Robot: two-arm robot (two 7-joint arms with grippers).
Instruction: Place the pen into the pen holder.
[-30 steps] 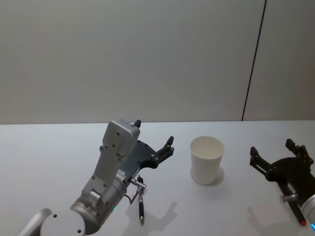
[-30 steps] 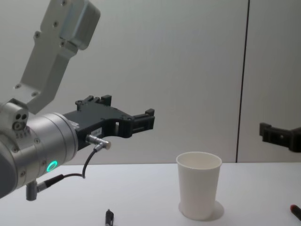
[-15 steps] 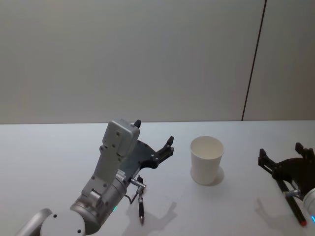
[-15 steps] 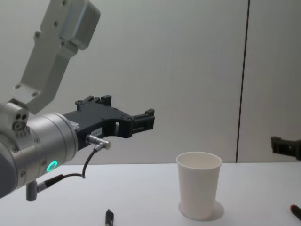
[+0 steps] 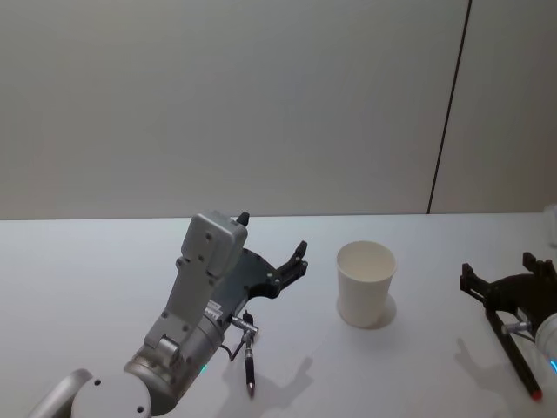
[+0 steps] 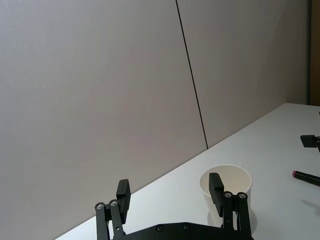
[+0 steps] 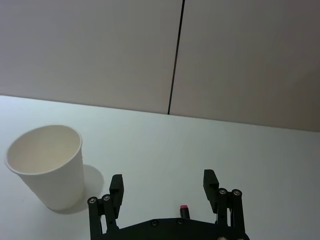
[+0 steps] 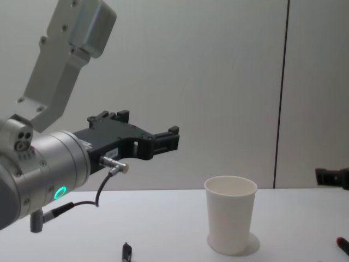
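**Right gripper [image 5: 499, 270] spread wide over the red-tipped pen [image 5: 528, 383]**

The right gripper hangs low at the bench's [image 5: 87, 287] right side with its jaws wide apart, gripping nothing. The red-tipped pen lies flat on the bench just beneath it, well to the right of the pen holder [image 5: 365, 283]. The pen holder stands upright. The left gripper [image 5: 271, 233], also wide open, is raised to the left of the pen holder.

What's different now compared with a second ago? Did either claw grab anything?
The right claw slid to the robot's right and lower, ending open over the red-tipped pen; it grabbed nothing. The left claw, open and raised, the paper cup and the dark pen under the left arm stayed put.
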